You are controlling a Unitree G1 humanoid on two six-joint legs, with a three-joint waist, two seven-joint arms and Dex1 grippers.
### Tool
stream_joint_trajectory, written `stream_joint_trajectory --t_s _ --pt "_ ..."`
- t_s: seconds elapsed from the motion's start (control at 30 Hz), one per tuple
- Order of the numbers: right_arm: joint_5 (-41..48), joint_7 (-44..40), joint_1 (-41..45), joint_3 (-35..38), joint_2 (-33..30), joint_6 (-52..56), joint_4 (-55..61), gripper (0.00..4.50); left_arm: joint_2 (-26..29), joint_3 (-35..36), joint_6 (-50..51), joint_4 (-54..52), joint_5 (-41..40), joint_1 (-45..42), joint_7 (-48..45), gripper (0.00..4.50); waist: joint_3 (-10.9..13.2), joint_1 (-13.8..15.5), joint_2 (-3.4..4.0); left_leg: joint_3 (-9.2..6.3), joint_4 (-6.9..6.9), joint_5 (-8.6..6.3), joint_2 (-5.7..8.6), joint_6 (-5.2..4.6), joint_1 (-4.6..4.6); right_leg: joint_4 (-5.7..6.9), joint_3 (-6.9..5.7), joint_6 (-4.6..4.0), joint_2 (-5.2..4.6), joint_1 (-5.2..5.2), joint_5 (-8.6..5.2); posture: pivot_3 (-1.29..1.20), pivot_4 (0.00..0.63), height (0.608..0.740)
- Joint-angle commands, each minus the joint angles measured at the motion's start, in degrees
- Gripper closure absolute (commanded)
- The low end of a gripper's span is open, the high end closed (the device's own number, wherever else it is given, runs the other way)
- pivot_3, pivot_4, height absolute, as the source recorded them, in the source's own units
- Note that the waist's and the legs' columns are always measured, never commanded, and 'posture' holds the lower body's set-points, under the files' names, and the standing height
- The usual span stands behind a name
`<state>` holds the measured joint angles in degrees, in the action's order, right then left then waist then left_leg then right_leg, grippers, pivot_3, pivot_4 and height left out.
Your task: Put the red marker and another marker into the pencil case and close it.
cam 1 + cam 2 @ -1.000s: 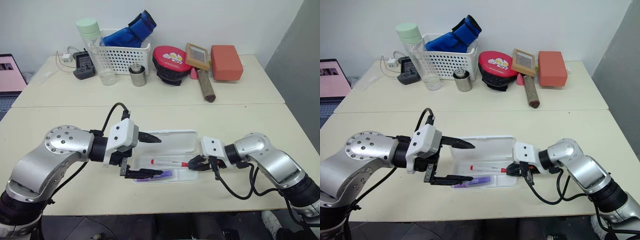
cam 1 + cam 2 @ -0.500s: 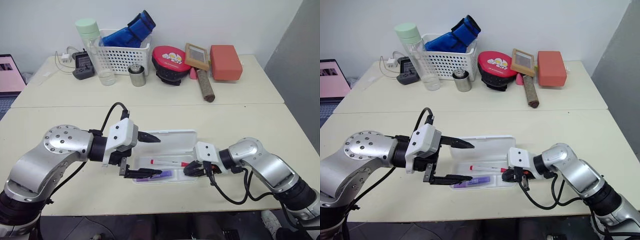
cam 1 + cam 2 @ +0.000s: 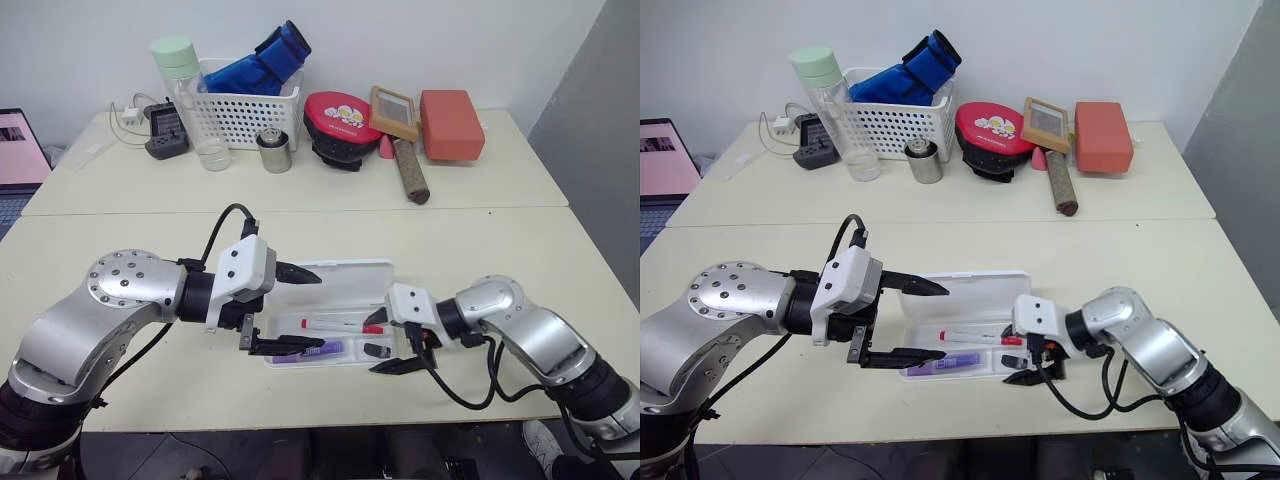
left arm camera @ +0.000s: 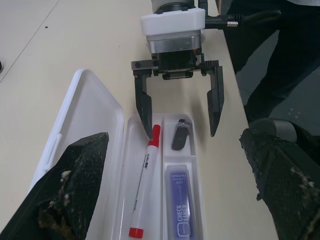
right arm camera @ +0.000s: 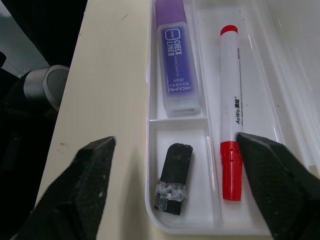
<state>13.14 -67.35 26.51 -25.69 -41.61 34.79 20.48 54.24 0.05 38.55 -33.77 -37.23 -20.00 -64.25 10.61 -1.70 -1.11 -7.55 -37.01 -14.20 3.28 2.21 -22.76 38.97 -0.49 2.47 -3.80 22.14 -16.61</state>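
Lying in pencil case [image 4: 95, 107], red marker [image 4: 143, 187], between right pincer's [image 4: 179, 112] spread fingers

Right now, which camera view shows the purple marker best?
The right wrist view: the purple marker lies close in the pencil case tray, label readable. The left wrist view shows it partly cut off. In the head views the left gripper partly hides it.
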Motion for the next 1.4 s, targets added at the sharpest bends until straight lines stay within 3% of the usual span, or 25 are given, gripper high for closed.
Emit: stream_joint_trajectory --t_s 0.03,0.37,0.6,0.63,0.83,0.93,1.23,1.4 --pt "6.1 -1.7 1.6 6.1 -0.4 1.7 4.1 0.03 1.5 5.3 1.6 0.0 -2.5 0.1 1.2 0.0 0.0 0.0 0.0 0.0 0.0 0.0 0.0 0.0 0.0 0.0 0.0 0.0 0.0 0.0 0.0 0.0 0.15 0.74" --pt "20.5 -0.6 10.8 19.2 3.4 6.2 -0.5 0.03 7.1 22.7 6.9 4.0 -8.6 8.6 -0.6 0.0 0.0 -0.3 0.02 0.04 0.04 -0.01 -0.04 -0.02 0.03 0.01 0.04 -0.01 0.01 0.05 0.0 0.0 0.15 0.74" --pt "16.5 -0.5 17.0 17.2 4.7 3.8 -10.0 0.03 7.2 26.7 6.4 3.2 -9.2 13.2 -0.4 0.0 0.0 0.3 0.03 0.01 0.04 -0.01 0.0 -0.01 -0.01 -0.02 0.01 -0.02 -0.05 0.07 0.0 0.0 0.15 0.74" --pt "15.9 0.4 17.9 17.0 5.4 3.9 -11.7 0.2 7.1 27.4 6.7 2.8 -9.8 13.8 -0.5 0.0 0.0 0.2 0.03 0.0 0.04 -0.01 0.01 -0.01 -0.03 -0.03 0.0 -0.02 -0.09 0.08 0.0 0.0 0.15 0.74" --pt "6.8 4.3 26.5 14.1 10.7 -3.0 -31.8 0.2 8.2 30.1 6.3 3.3 -9.9 17.7 -2.8 0.0 0.1 -0.5 0.1 0.15 0.1 0.0 -0.05 0.0 0.04 0.04 0.13 -0.12 -0.22 0.15 0.06 0.0 0.15 0.74" --pt "5.0 1.1 29.1 12.9 12.1 -6.4 -37.6 0.68 8.9 29.9 5.8 3.6 -9.5 17.9 -3.2 0.0 0.1 -0.5 0.11 0.1 0.12 0.0 -0.09 0.01 0.02 0.03 0.07 -0.14 -0.16 0.17 0.05 0.0 0.15 0.74" --pt "-0.8 -15.6 38.0 7.1 17.8 -20.4 -57.1 2.68 9.3 29.5 6.4 2.9 -10.9 16.6 -2.6 0.0 0.1 -0.7 0.12 0.1 0.11 0.07 -0.07 0.13 0.0 0.0 0.06 -0.16 -0.15 0.17 0.04 0.0 0.15 0.74" --pt "-5.2 -17.7 42.9 6.4 21.9 -28.2 -69.5 3.85 9.5 29.8 6.7 2.7 -11.3 16.5 -2.6 0.0 0.1 -1.1 0.13 0.11 0.12 0.08 -0.09 0.15 0.04 0.06 0.07 -0.17 0.03 0.18 0.04 0.0 0.15 0.74"
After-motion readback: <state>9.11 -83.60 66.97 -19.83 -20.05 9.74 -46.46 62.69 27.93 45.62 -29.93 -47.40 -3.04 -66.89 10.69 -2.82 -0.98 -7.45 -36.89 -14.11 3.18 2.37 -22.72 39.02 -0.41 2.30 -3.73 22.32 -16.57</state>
